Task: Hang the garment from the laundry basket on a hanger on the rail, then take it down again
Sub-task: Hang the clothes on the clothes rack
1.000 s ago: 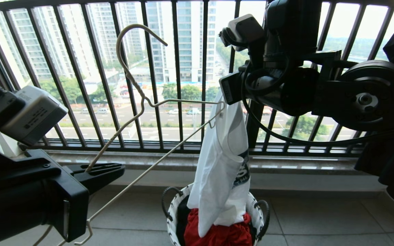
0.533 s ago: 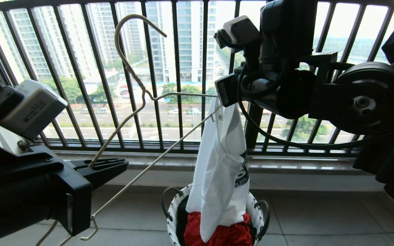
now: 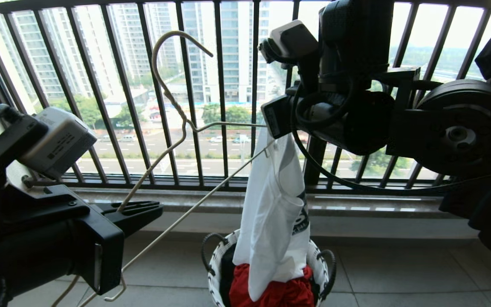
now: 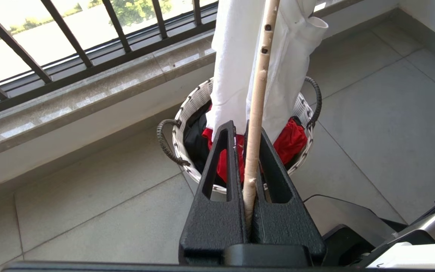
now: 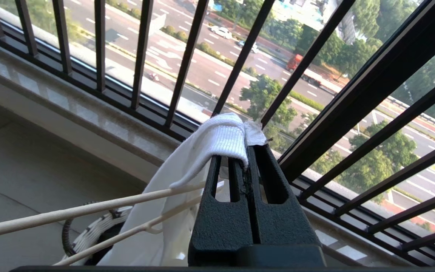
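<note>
Fingers of the right gripper (image 5: 248, 158) are shut tight on the collar of the garment (image 3: 273, 213), so it hangs open above the laundry basket (image 4: 191, 109). The hanger (image 3: 173, 106) is pinched by the left gripper (image 4: 246, 147) and poked into the collar. The rail is not seen.

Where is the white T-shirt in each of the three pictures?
Head view: the white T-shirt hangs in the middle, pinched at its top by the right gripper, its lower end in the laundry basket.
Left wrist view: top middle, behind the hanger clamped in the left gripper.
Right wrist view: its collar lies over the fingertips.
Shared landmark: the laundry basket.
</note>
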### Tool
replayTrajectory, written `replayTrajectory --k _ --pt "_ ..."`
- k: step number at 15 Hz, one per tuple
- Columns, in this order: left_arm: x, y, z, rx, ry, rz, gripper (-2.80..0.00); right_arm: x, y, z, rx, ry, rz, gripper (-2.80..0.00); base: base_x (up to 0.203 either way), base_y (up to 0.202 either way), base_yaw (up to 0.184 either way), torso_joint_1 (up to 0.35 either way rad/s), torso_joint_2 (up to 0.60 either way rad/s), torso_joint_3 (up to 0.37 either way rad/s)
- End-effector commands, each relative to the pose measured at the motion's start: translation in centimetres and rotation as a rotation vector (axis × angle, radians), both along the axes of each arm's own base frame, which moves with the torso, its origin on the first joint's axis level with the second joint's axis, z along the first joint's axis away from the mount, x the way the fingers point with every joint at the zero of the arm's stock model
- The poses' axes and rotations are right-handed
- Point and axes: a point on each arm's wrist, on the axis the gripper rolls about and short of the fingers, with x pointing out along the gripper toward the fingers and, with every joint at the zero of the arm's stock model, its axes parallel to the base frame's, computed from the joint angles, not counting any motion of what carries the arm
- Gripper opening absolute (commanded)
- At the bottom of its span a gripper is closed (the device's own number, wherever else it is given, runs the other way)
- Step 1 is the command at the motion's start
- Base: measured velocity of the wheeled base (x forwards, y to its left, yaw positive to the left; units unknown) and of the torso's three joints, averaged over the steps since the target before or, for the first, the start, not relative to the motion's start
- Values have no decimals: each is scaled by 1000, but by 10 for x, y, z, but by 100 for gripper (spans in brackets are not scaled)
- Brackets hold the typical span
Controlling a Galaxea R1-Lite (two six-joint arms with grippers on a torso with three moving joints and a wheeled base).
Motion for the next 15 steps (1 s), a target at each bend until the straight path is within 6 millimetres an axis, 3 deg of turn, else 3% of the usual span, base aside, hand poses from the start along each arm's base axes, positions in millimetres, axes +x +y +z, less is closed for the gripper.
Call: replayTrajectory --k 1,4,15 --pt "-2 2 3 -11 -8 1 -280 -4 4 -4 -11 8 8 -280 0 0 0 0 0 0" --pt "-8 8 15 -49 -41 -7 -280 6 5 -12 -18 15 -15 -280 0 0 0 0 0 0" --pt "-17 18 19 41 47 -7 -280 27 1 -16 -31 0 -54 -280 0 0 0 0 0 0"
